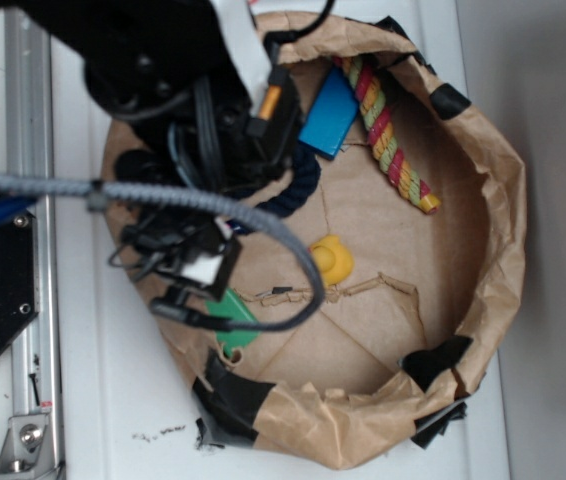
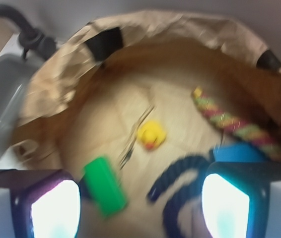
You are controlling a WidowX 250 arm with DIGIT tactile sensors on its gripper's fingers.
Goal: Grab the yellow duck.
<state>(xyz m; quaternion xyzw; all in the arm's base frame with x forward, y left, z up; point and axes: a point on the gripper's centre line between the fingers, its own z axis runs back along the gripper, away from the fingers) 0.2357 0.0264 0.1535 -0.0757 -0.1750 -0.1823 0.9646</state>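
Note:
The yellow duck [image 1: 331, 260] sits on the brown paper floor of the basin, near its middle; in the wrist view the yellow duck [image 2: 151, 134] lies ahead of the fingers, its red-orange beak toward me. My gripper [image 2: 139, 208] hangs above the basin's left part, open wide, nothing between its two fingers [image 2: 55, 208]. In the exterior view the black arm covers the gripper [image 1: 198, 265], which stands left of the duck and apart from it.
A green wedge [image 2: 104, 185] lies just ahead of the left finger. A dark blue rope [image 2: 177, 191] curls by the right finger, beside a blue block [image 1: 329, 113]. A striped rope [image 1: 388, 135] leans on the crumpled paper wall [image 1: 498, 250]. A grey cable [image 1: 163, 195] crosses the arm.

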